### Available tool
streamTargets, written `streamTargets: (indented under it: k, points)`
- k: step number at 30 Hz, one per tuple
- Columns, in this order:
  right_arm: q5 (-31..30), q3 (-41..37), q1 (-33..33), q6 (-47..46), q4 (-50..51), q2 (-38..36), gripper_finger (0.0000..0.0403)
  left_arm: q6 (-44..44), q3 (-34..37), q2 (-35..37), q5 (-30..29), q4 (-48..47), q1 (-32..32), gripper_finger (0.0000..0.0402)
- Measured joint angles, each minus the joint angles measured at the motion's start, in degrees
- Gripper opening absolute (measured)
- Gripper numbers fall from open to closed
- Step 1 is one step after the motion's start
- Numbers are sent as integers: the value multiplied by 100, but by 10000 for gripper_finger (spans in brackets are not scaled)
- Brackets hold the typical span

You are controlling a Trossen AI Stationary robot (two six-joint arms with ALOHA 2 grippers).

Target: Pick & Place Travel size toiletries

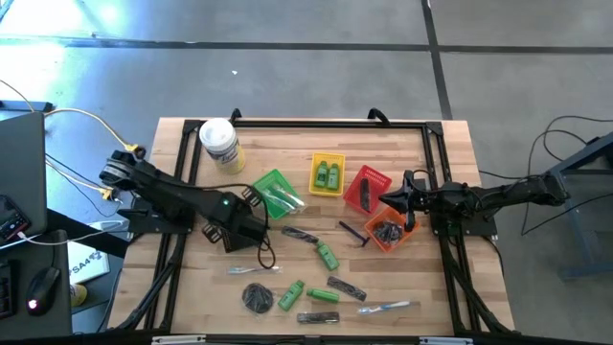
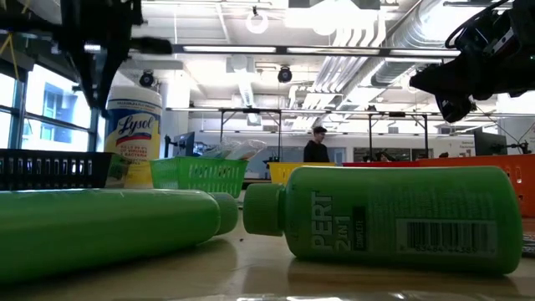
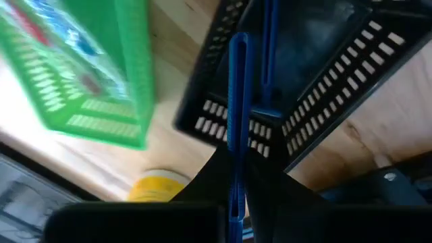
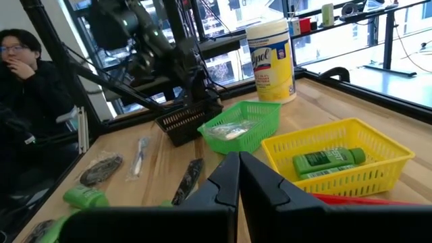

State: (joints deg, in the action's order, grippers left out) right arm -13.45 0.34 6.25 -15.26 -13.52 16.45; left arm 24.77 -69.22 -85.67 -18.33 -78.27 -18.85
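Note:
The travel size toiletries lie loose on the table's near half: green bottles (image 1: 328, 256), dark sticks (image 1: 347, 287), a dark disc (image 1: 257, 297), a purple razor (image 1: 352, 230) and clear-wrapped pieces (image 1: 388, 307). My left gripper (image 3: 234, 162) points steeply down over a black mesh basket (image 3: 324, 67) and is shut on a slim blue stick (image 3: 236, 101). It shows in the high view as my left gripper (image 1: 247, 228), just near of the green basket (image 1: 276, 192). My right gripper (image 4: 237, 175) waits shut and level at the table's right, by the red basket (image 1: 367, 189). My left gripper pinches the blue stick's near part (image 3: 234, 177) between its two fingers, which come from above, pointing steeply down. The stick runs on along the fingers, and its free end (image 3: 237, 42) reaches out over the black basket's wall. Whether that end touches the basket, I cannot tell.
A white-lidded yellowish jar (image 1: 220, 144) stands at the far left corner. The yellow basket (image 1: 328, 172) holds two green bottles, and an orange basket (image 1: 388, 230) holds dark pieces. A person (image 4: 27, 67) sits beyond the table's left side. Black frame rails (image 1: 316, 123) run along the table's edges.

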Motion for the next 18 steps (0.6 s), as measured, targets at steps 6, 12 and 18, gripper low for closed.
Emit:
streamTargets:
  k: [6, 12, 18]
  points:
    - [6, 0, -1, -18, 0, 0, 4, 136, 490, -175, 86, 326, -2, 15]
    - [6, 0, 0, -18, -10, 0, 4, 377, 693, -408, 302, 563, -4, 15]
    - [6, 0, 0, -18, -22, 0, 4, 718, 705, -650, 462, 925, -7, 15]
